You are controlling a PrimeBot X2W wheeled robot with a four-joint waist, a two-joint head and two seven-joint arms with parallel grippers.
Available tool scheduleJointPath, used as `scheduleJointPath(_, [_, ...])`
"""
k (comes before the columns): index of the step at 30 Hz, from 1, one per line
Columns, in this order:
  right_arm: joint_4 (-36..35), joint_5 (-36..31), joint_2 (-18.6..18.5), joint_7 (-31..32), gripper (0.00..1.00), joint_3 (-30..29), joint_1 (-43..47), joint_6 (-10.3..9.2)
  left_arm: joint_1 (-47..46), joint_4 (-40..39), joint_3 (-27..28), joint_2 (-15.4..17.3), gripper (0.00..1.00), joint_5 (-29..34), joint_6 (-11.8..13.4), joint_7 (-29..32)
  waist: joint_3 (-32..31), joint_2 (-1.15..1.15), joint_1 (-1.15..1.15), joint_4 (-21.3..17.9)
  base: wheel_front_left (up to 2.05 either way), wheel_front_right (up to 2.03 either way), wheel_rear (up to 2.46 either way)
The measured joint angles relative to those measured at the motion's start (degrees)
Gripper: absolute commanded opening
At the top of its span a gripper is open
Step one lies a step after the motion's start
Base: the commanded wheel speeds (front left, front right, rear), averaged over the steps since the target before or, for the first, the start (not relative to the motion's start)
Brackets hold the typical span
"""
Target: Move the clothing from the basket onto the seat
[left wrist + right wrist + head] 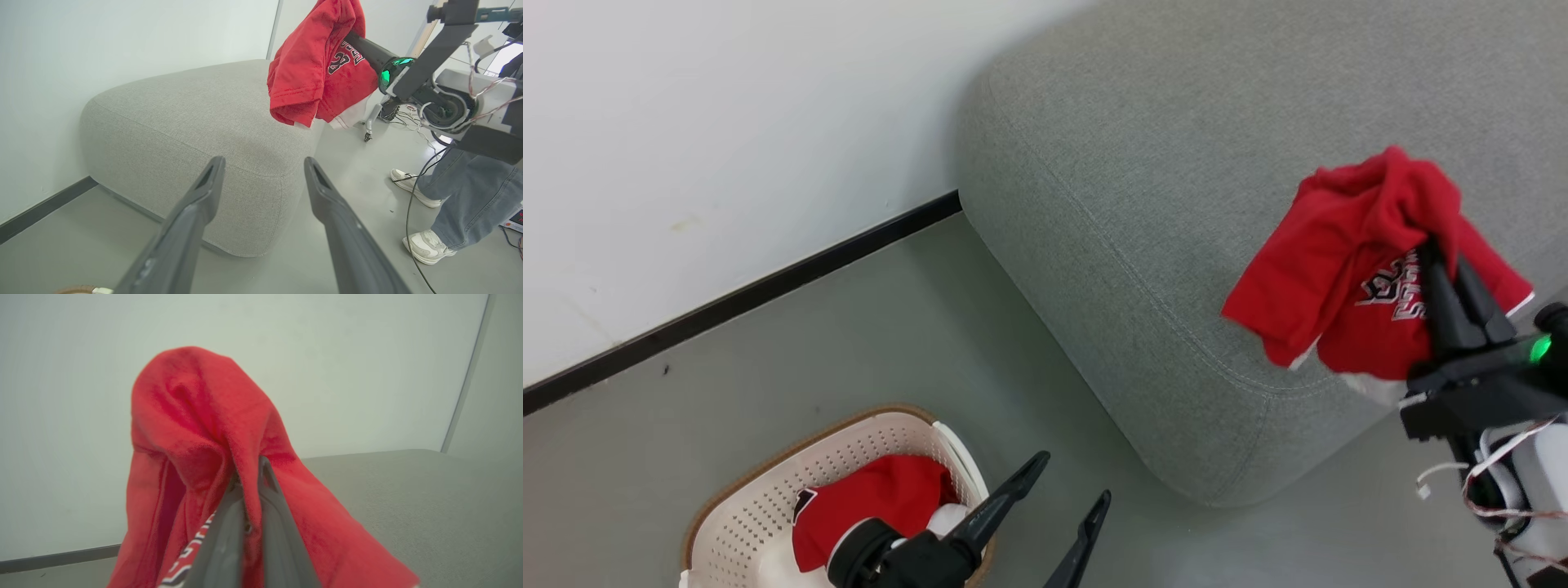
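Note:
A red jersey point(1347, 269) with white lettering hangs in the air over the near corner of the grey seat point(1176, 180), draped over my right gripper point(1433, 249), which is shut on its fabric. In the right wrist view the jersey point(196, 449) wraps the closed fingers point(229, 522). The cream basket point(760, 498) stands on the floor at lower left with another red jersey point(874, 498) and some white cloth inside. My left gripper point(1074, 482) hovers open just right of the basket, holding nothing. The left wrist view shows its fingers point(204, 196) spread before the seat point(184, 122).
A white wall with a black skirting strip point(743, 294) runs behind the basket and seat. In the left wrist view a person's legs in jeans and white shoes point(429, 245) stand right of the seat among cables on the grey floor.

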Motion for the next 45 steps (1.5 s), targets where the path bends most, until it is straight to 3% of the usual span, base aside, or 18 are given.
scheduleJointPath(14, [10.4, 10.1, 0.2, 0.0, 0.0, -13.8, -11.9, -1.02, -0.1, -3.6, 0.7, 3.1, 1.0, 0.0, 0.0, 2.3, 5.8, 0.0, 0.01, 3.5, 0.0, 0.0, 0.0])
scheduleJointPath(28, [16.2, 9.0, -1.0, 0.0, 0.0, -16.4, -24.3, -1.69, 0.1, -8.0, 4.0, 7.3, 1.0, 0.0, 0.1, 4.6, 13.6, 0.01, 0.01, 6.9, 0.0, 0.0, 0.0])
scheduleJointPath(45, [21.5, 8.7, -1.1, 0.0, 0.0, -23.8, -29.1, -2.86, 1.2, -12.5, 8.0, 10.7, 1.0, 0.0, 1.7, 6.5, 21.9, 0.01, 0.01, 8.2, 0.0, 0.0, 0.0])
